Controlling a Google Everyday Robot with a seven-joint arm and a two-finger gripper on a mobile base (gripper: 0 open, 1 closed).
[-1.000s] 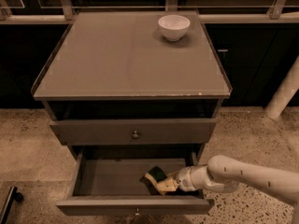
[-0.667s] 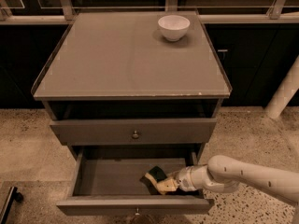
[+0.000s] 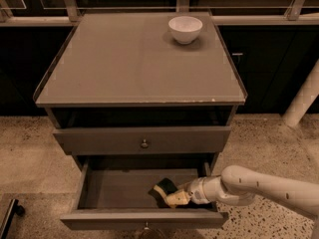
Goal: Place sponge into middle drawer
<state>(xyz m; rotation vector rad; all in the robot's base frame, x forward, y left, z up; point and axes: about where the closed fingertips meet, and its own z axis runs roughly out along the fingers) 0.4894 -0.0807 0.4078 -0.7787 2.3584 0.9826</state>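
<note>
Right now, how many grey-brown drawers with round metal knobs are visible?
2: upper drawer, shut under the tabletop; middle drawer, open below, with the open gripper at the green-yellow sponge. More may hide lower.

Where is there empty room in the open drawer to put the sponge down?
The left half of the middle drawer is bare, from its left wall to the sponge. The right side is crowded: the gripper is at the sponge there.
</note>
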